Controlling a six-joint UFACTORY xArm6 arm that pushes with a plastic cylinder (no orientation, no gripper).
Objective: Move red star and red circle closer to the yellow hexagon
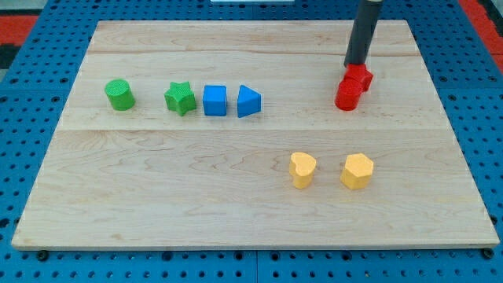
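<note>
My tip (356, 65) rests at the top edge of the red star (359, 77), at the view's upper right. The red circle (347, 94) sits just below-left of the star, touching it. The yellow hexagon (357, 170) lies lower down, almost straight below the red pair, about a hundred pixels away. The rod rises from the tip out of the view's top.
A yellow heart (302, 169) lies left of the hexagon. In a row at the view's left stand a green circle (119, 94), a green star (180, 98), a blue cube (214, 101) and a blue triangle (248, 101). The wooden board (236, 196) ends in blue pegboard.
</note>
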